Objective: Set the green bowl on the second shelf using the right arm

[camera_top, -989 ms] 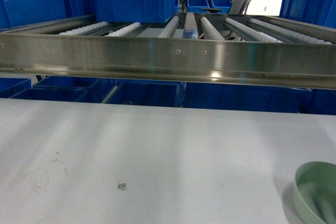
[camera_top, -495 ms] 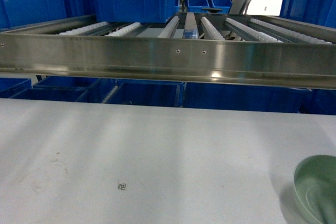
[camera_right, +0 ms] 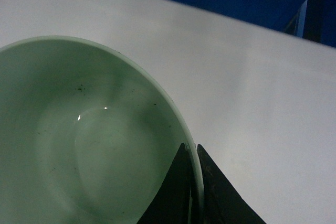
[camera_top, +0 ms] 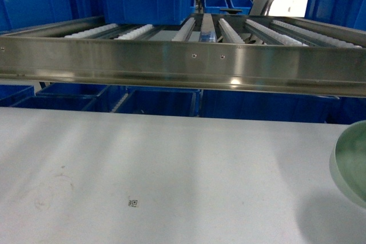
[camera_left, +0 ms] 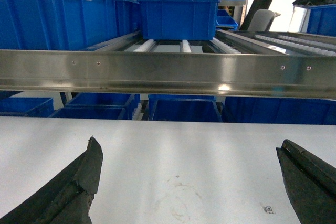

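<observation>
Your right end effector (camera_right: 193,190) is pinching the green bowl (camera_right: 79,140) by its rim at the bowl's 4 o'clock, lifting it off the white surface (camera_right: 252,87); your left end effector (camera_left: 189,182) is sitting spread apart.

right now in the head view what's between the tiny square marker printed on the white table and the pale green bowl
Nothing: the head view shows only bare white table between the small square marker and the glossy pale mint-green bowl at the right edge, plus the bowl's shadow.
</observation>
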Motion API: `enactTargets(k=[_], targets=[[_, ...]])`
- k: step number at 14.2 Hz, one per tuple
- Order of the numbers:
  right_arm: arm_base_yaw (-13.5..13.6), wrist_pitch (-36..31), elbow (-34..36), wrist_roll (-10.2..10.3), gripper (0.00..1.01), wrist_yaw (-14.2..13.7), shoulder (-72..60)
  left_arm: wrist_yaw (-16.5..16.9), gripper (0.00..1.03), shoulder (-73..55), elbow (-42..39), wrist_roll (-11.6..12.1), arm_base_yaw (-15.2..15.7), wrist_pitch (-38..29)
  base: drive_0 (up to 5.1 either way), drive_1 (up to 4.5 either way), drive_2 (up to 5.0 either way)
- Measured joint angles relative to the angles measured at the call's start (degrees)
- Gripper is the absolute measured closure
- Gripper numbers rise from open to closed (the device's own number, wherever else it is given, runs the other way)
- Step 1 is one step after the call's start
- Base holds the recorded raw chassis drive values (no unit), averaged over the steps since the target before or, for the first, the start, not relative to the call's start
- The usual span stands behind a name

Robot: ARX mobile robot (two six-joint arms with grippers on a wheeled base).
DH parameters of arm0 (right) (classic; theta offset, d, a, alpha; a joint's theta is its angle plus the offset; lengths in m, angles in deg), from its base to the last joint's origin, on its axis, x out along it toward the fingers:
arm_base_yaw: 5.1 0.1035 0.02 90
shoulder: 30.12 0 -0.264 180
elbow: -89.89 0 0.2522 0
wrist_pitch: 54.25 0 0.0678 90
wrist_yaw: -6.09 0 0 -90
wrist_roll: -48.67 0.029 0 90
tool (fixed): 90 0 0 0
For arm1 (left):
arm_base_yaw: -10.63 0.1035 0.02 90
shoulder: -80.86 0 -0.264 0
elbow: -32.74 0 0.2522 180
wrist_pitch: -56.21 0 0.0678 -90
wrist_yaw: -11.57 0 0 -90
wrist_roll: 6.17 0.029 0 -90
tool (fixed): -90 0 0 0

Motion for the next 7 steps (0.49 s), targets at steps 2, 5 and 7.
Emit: enactTargets(k=[2,5,7], targets=[[0.11,-2.36,1.29,3.06,0.99,1.99,7.21,0.02,0.05,0.0,0.0,0.0,0.0,0.0,0.0,0.0,0.0],[1.22,-3.61,2.45,8.04,0.99,3.32,18.47,0.02,0.05,0.0,0.0,0.0,0.0,0.0,0.0,0.0,0.0],[1.22,-5.35,2.47,11.78,0.99,3.19,25.46,0.02,0.05,0.0,0.0,0.0,0.0,0.0,0.0,0.0,0.0]])
